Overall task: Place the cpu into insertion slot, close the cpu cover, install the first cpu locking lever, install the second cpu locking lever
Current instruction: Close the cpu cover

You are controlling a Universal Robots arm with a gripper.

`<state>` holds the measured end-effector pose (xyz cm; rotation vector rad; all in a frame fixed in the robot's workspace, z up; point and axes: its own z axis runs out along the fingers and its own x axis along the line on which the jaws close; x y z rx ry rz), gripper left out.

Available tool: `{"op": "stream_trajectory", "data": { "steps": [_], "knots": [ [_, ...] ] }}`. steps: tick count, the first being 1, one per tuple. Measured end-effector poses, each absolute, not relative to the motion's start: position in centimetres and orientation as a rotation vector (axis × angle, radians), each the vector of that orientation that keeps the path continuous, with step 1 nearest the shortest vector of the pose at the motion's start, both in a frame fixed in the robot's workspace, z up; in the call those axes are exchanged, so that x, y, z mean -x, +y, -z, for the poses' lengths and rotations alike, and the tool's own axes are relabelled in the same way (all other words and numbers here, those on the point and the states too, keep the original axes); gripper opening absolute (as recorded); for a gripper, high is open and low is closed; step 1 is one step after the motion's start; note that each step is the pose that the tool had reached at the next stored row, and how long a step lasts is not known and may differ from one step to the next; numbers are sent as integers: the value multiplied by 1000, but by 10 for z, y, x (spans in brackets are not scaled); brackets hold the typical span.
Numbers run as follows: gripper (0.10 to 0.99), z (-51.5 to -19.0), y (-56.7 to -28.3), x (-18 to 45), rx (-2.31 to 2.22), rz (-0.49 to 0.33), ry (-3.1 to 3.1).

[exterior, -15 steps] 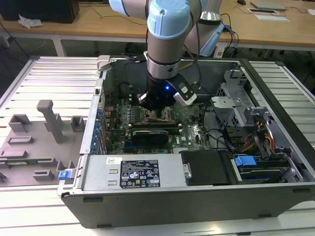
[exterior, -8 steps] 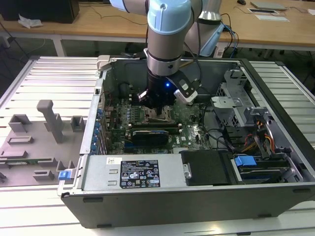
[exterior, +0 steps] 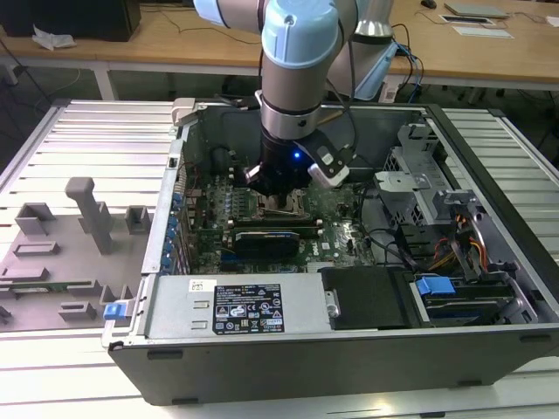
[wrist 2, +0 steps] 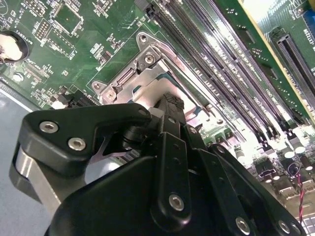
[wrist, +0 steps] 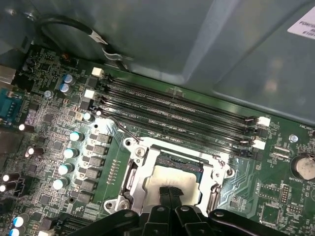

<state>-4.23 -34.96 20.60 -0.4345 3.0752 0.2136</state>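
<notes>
In the exterior view my gripper point(exterior: 278, 194) hangs low inside the open computer case, right over the insertion slot point(exterior: 283, 208) on the green motherboard point(exterior: 342, 229). In the first wrist view the black fingertips point(wrist: 165, 192) stand close together and rest on the silver-grey top of the cpu point(wrist: 158, 178), which lies in the socket. The silvery cpu cover point(wrist: 131, 169) frames the chip and looks laid down around it. A thin wire locking lever point(wrist: 122, 130) sticks out from the socket's corner. In the second wrist view the gripper point(wrist 2: 170, 105) hides most of the cpu cover point(wrist 2: 143, 81).
Long black memory slots point(wrist: 182, 115) run right beside the socket. A row of capacitors point(wrist: 73, 153) flanks its other side, and a coin battery point(wrist: 302, 167) lies nearby. A black expansion card point(exterior: 266, 237), the power supply point(exterior: 236, 305) and drive bays point(exterior: 434, 286) crowd the case. Grey fixtures point(exterior: 79, 227) lie outside the case.
</notes>
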Motion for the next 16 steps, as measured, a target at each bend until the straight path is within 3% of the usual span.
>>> {"op": "stream_trajectory", "data": {
  "steps": [16],
  "knots": [
    [106,-212,-342,42,434,-217,3072]
  ]
}}
